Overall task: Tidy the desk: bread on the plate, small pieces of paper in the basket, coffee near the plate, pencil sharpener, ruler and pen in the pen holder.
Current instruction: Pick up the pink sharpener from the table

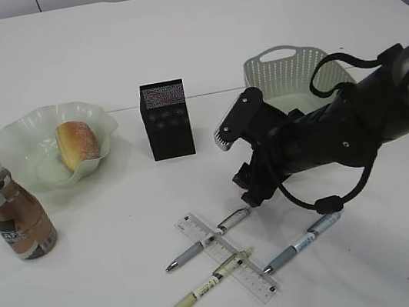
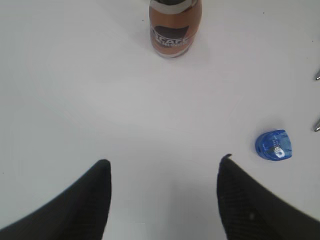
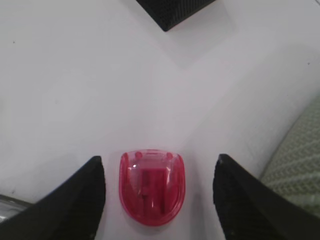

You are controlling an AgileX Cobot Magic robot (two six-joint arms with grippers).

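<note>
White desk (image 1: pixel 175 65), smooth top. Bread (image 1: pixel 77 143), an oval golden-brown crusty roll, lies in the plate (image 1: pixel 11 137), pale green translucent glass with a wavy ruffled rim, at exterior left. Coffee (image 1: pixel 15 216) stands upright just in front of the plate, near it but apart: brown bottle, white ribbed cap, dark brown-and-white label; the left wrist view shows its lower body at top centre. Pen holder (image 1: pixel 166 119), a black square mesh cup, stands upright mid-desk, between plate and basket (image 1: pixel 285 70), which is a sage-green perforated tub with a handle slot, partly hidden behind the right arm. Ruler (image 1: pixel 238 265), clear with fine black markings, lies flat near the front, slanted, with two pens crossing it: a grey pen (image 1: pixel 207 241) over its upper end and a pale yellow-green pen (image 1: pixel 202 288) across its middle; a third, blue-grey pen (image 1: pixel 303 242) lies just right of it, apart. Blue pencil sharpener (image 2: pixel 274 146) (translucent, rounded) sits at the front-left desk edge, right of the left gripper (image 2: pixel 165 167), whose jaws are spread wide with only bare desk between. Right gripper (image 3: pixel 159 167) is low over the desk, jaws spread wide on either side of a red pencil sharpener (image 3: pixel 151 186) (translucent, rounded shell, darker core), neither finger touching it in the wrist view; the pen holder's corner is beyond it and the basket wall at its right. Paper balls not visible.
</note>
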